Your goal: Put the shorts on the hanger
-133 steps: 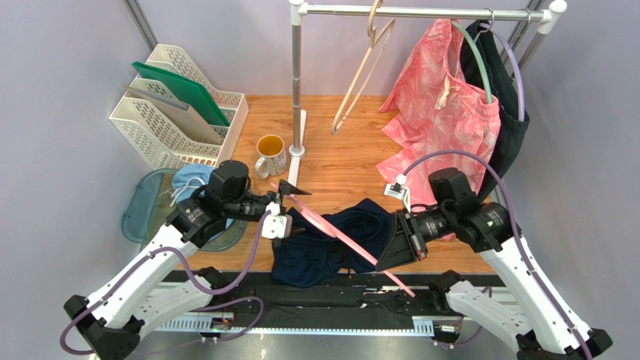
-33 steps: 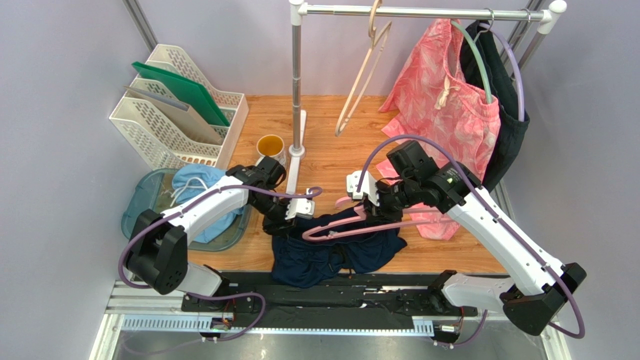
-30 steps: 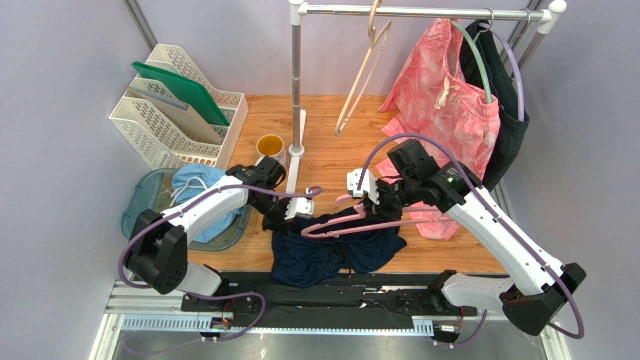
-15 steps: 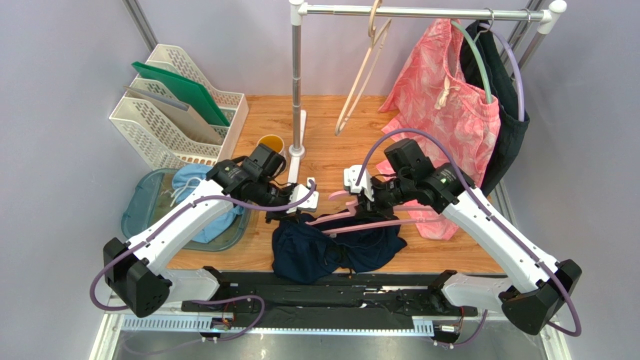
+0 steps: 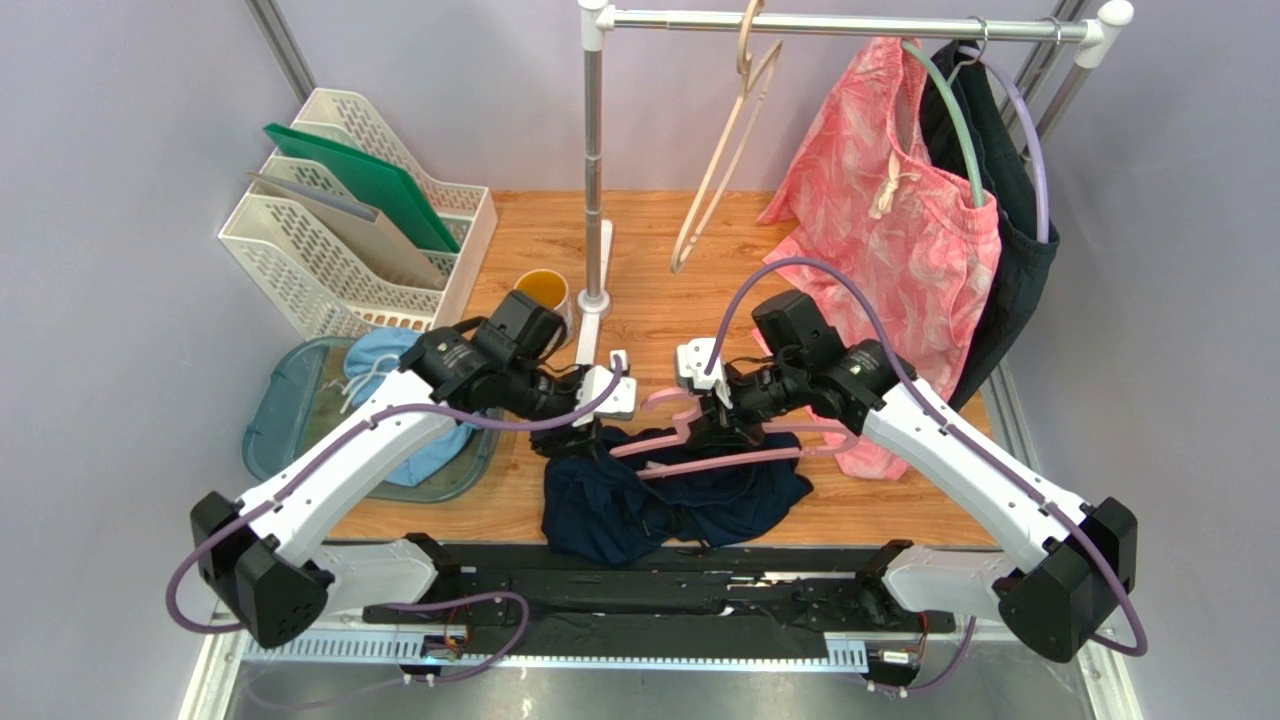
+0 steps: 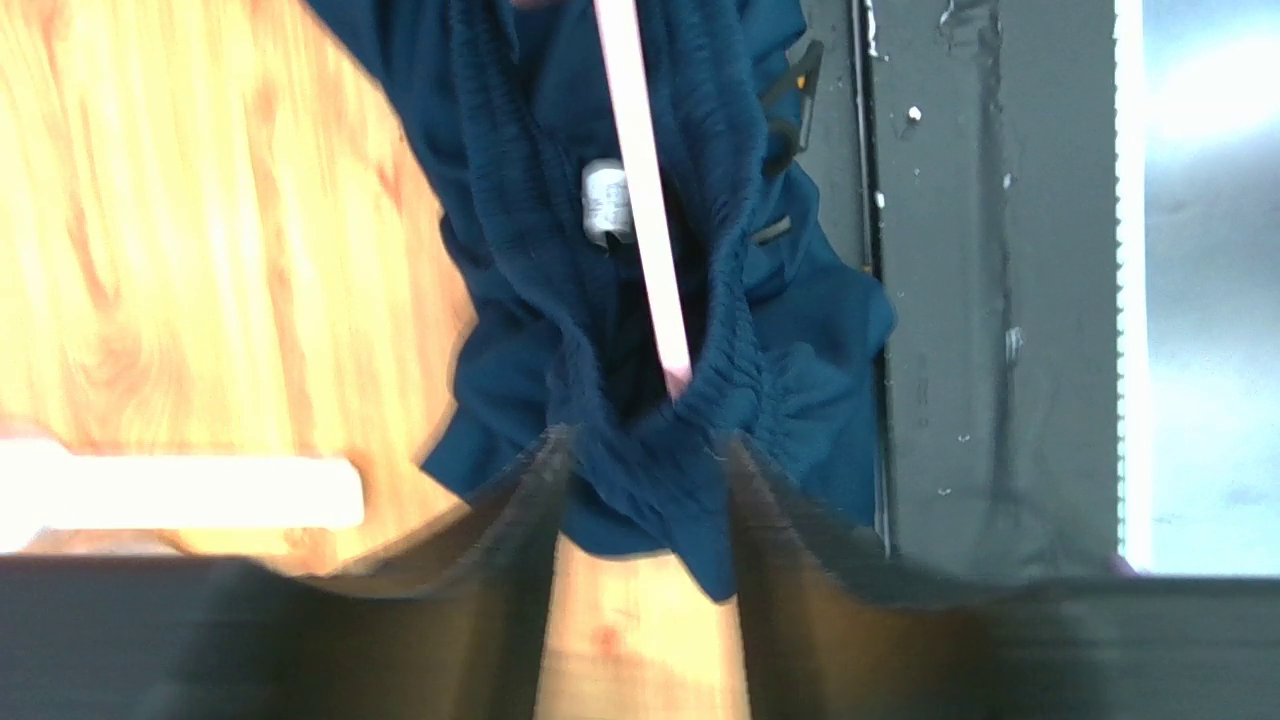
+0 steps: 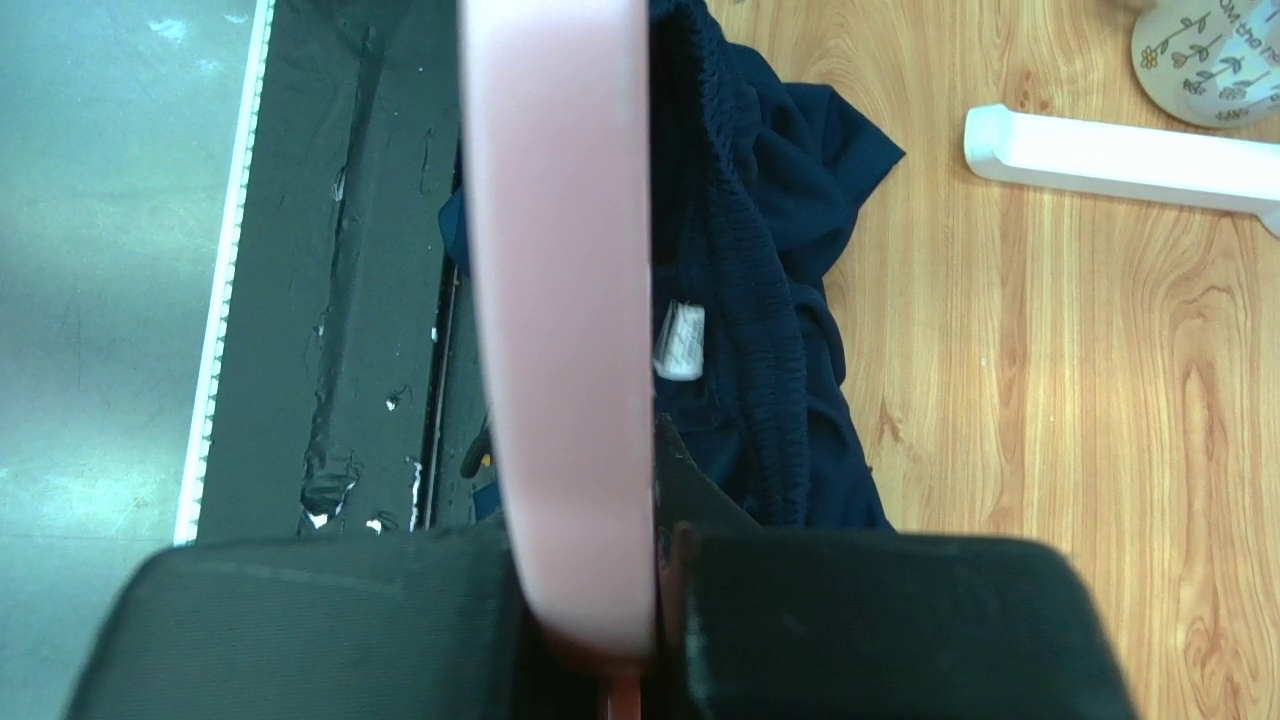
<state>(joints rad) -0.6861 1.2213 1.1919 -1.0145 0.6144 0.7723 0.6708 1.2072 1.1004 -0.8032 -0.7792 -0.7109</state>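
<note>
The navy shorts [image 5: 669,503] lie bunched at the table's near edge. My left gripper [image 5: 583,428] is partly open at the shorts' waistband. In the left wrist view the fabric [image 6: 661,315] sits between my fingertips [image 6: 643,450], with its white label [image 6: 606,203] beyond. My right gripper [image 5: 718,425] is shut on the pink hanger [image 5: 736,455] and holds it level over the shorts. One hanger arm [image 6: 646,210] reaches into the waistband opening. In the right wrist view the hanger bar [image 7: 556,270] is clamped in my gripper [image 7: 589,563], beside the shorts [image 7: 766,225].
A clothes rack pole [image 5: 594,165] stands mid-table on a white base [image 7: 1120,158]. A beige hanger [image 5: 729,143], pink patterned shorts [image 5: 887,225] and a dark garment [image 5: 1022,255] hang from the rail. A mug [image 5: 538,288], a white basket [image 5: 353,218] and a teal tray [image 5: 286,428] holding a light blue garment are at left.
My left gripper has come down to the waistband. My right arm has carried the hanger left, so its arm now enters the waistband.
</note>
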